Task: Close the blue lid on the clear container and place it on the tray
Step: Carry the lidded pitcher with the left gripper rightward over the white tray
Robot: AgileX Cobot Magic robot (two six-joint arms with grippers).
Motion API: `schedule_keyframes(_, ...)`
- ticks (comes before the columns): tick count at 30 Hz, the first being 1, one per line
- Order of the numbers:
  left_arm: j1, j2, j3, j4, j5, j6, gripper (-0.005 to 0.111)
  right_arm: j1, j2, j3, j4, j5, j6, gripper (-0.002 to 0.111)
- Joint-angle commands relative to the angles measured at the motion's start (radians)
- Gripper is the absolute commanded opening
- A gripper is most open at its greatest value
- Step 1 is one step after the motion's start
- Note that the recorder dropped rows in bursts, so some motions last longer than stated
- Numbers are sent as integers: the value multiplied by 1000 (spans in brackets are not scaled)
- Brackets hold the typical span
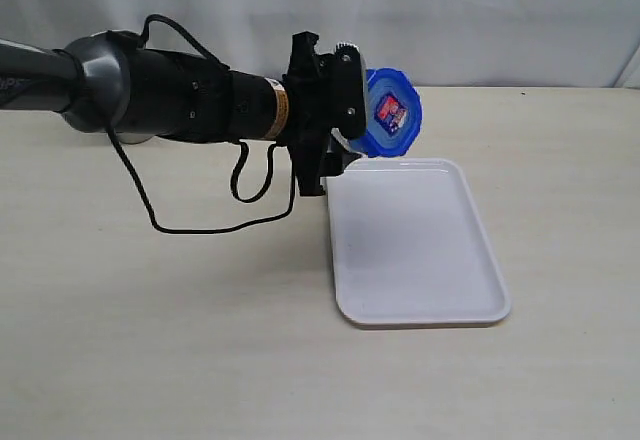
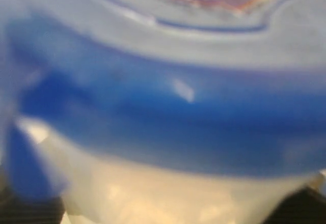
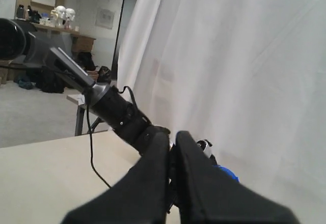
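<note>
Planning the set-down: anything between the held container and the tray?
Nothing. In the exterior view the container, lid on, sits in the left hand at the top-left corner of the tray, whose surface is bare.

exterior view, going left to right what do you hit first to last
grey and black robot arm → black left gripper → round blue plastic lid on the clear container it holds. flat white rectangular tray overlaps the last two, so left out

Right tool (image 3: 172, 143), tips pressed together, before the left arm (image 3: 114, 109) and white curtain (image 3: 239, 56).
</note>
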Motion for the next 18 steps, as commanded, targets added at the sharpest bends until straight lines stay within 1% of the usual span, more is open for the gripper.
schedule_keyframes(1, -38, -10, -24, 0, 56, 174, 0, -3, -2, 6, 5, 57, 3, 5)
schedule_keyframes(5, -70, -9, -24, 0, 80, 279, 0, -3, -2, 6, 5, 96, 26, 5)
schedule_keyframes(9, -100, -9, -24, 14, 102, 326, 0, -3, -2, 23, 5, 109, 157, 5)
schedule_keyframes(12, -119, -9, -24, 14, 100, 335, 0, -3, -2, 85, 7, 54, 254, 5)
schedule_keyframes(14, -127, -9, -24, 14, 107, 368, 0, -3, -2, 139, 36, -7, 280, 5)
schedule_keyframes(18, -136, -9, -24, 14, 192, 520, 0, -3, -2, 190, 62, -100, 280, 5)
